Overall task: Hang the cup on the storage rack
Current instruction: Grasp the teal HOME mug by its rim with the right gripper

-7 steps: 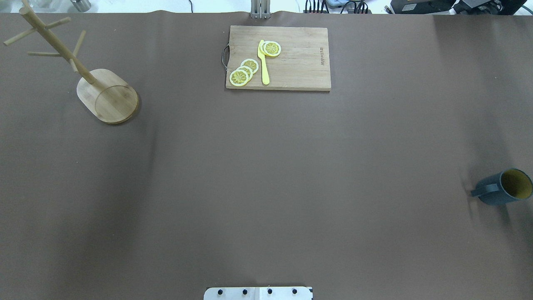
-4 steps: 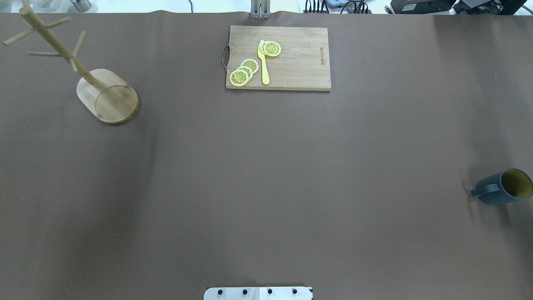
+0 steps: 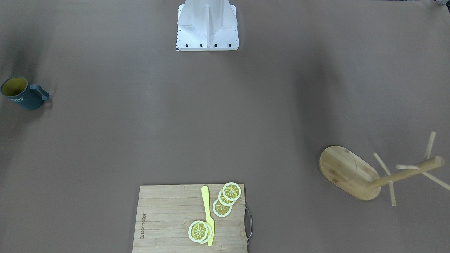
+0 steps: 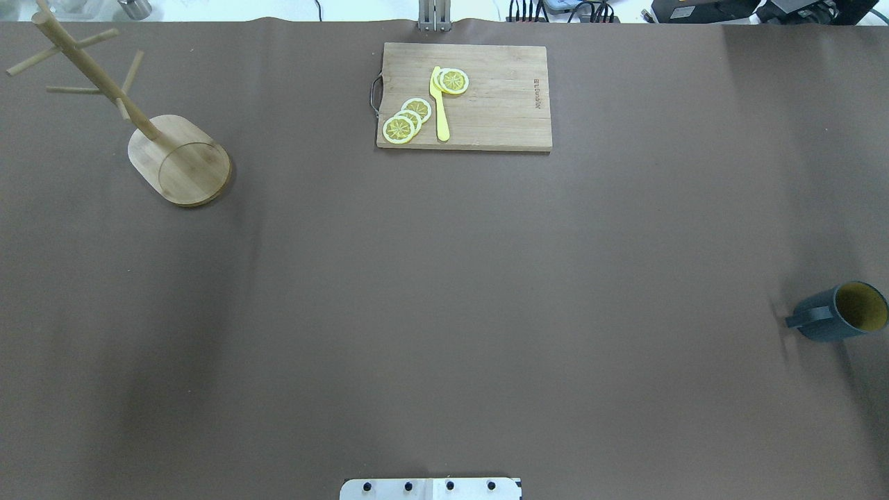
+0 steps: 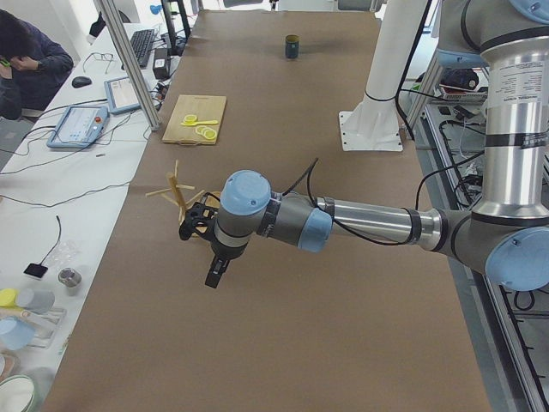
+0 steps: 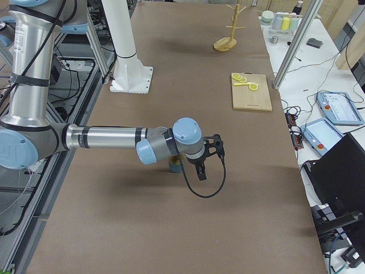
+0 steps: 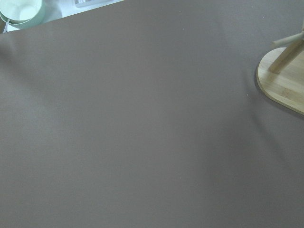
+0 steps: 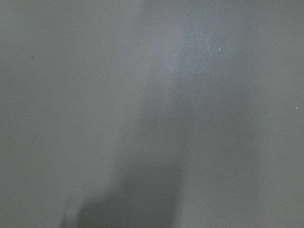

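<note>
Exterior front-facing: the cup (image 3: 23,94) stands upright on the brown table (image 3: 140,123) by the robot's right edge, its handle toward the middle. The storage rack (image 3: 348,172) stands well apart, on the robot's far left. A cutting board (image 3: 168,221) carries lemon slices (image 3: 222,202) and a yellow knife (image 3: 208,214)

Overhead exterior: the cup is not yet hung

Exterior left: the left gripper (image 5: 213,273) hangs over the table near the rack; I cannot tell how its jaws stand

Exterior right: the right gripper (image 6: 199,168) hovers just beside the cup, which is partly hidden behind the wrist; its jaws cannot be judged either

Left wrist-mounted: the rack's base shows at the right edge

Right wrist-mounted: only blurred table surface
</note>
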{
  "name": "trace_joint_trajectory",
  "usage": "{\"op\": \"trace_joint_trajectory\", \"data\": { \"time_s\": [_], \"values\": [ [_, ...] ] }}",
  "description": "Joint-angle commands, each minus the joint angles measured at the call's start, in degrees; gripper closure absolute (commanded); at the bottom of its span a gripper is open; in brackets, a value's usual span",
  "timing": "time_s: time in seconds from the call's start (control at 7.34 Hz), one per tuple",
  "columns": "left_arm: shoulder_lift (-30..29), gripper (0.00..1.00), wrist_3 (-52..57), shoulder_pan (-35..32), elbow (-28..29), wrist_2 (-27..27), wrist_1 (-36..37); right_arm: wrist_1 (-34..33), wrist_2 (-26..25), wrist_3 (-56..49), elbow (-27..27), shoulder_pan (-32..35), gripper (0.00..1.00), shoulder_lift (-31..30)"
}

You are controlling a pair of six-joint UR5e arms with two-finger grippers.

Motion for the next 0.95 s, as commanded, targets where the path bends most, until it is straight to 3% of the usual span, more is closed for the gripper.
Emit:
{"op": "trace_joint_trajectory", "data": {
  "time_s": [0.0,0.27,0.82],
  "values": [
    [-0.01,0.02,-0.07,0.0,0.01,-0.07,-0.28,1.02,-3.16,6.59,1.1,-7.19,0.0,-1.28],
    [-0.02,0.01,-0.07,-0.08,-0.16,0.02,-0.28,1.02,-7.64,10.39,6.01,-13.0,0.0,-5.22],
    [0.25,0.01,0.02,-0.08,-0.43,0.02,-0.37,6.38,-12.39,10.49,6.38,-20.92,0.01,-10.42]
  ]
}}
